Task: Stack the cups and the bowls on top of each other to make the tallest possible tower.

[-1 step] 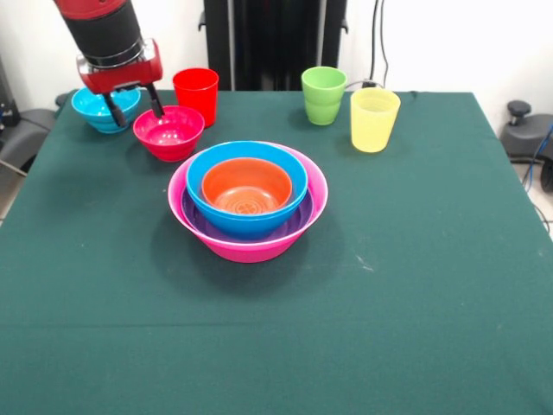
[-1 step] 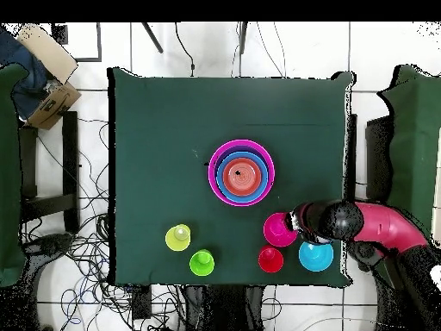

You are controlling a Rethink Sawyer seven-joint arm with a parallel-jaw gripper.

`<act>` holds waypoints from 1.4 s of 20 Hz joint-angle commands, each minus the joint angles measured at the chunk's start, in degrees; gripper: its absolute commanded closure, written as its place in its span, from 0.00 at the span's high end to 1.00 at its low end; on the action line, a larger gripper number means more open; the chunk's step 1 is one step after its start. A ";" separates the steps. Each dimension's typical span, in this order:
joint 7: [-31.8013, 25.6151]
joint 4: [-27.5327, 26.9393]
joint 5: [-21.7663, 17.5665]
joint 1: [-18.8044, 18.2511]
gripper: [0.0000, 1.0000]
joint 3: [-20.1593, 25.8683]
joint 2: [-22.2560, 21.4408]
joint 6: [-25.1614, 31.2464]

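Observation:
The tower stands mid-table: a large pink bowl holds a purple bowl, a blue bowl and an orange bowl. A magenta-red bowl and a cyan bowl sit at the back left of the front view. My gripper hangs open just above them, one finger over the magenta bowl's far rim and the other between the two bowls. Upright along the back are a red cup, a green cup and a yellow cup.
A dark green cloth covers the whole table. In the overhead view a cardboard box and loose cables lie on the floor beside the table.

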 commanded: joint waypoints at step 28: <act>-8.15 -2.66 -6.77 0.34 1.00 1.13 5.46 -5.05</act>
